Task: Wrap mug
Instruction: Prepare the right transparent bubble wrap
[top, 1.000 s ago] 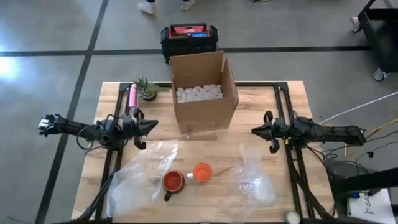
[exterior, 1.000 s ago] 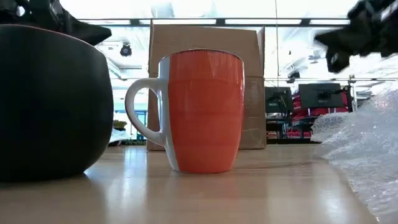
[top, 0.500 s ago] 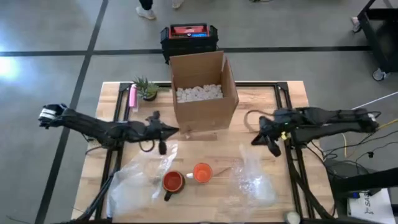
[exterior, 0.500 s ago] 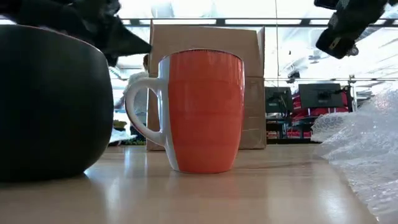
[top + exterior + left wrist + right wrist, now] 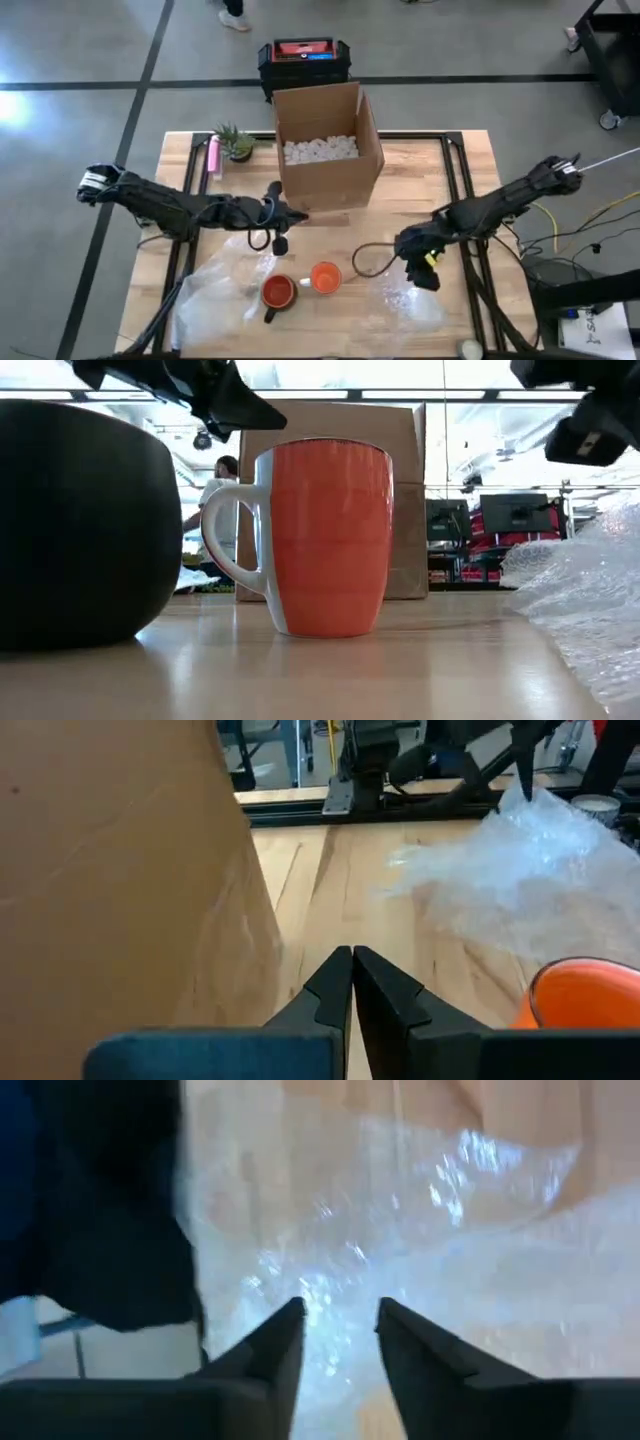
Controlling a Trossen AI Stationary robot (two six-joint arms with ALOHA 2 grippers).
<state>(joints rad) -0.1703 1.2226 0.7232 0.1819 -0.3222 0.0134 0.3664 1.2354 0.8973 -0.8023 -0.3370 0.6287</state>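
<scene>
Both arms have reached further in. The left gripper [image 5: 290, 216], fingers closed, now hangs just beside the box [image 5: 328, 150]. The right gripper [image 5: 410, 248], fingers parted, has dropped over the bubble wrap [image 5: 405, 290]. The orange mug [image 5: 325, 277] stays near centre.

You see the left pincer [image 5: 297, 216] reaching in front of the cardboard box [image 5: 326, 150] and the right pincer [image 5: 412, 243] over bubble wrap [image 5: 405, 290], with the orange mug [image 5: 325, 277] between them on the tabletop [image 5: 420, 170].
</scene>
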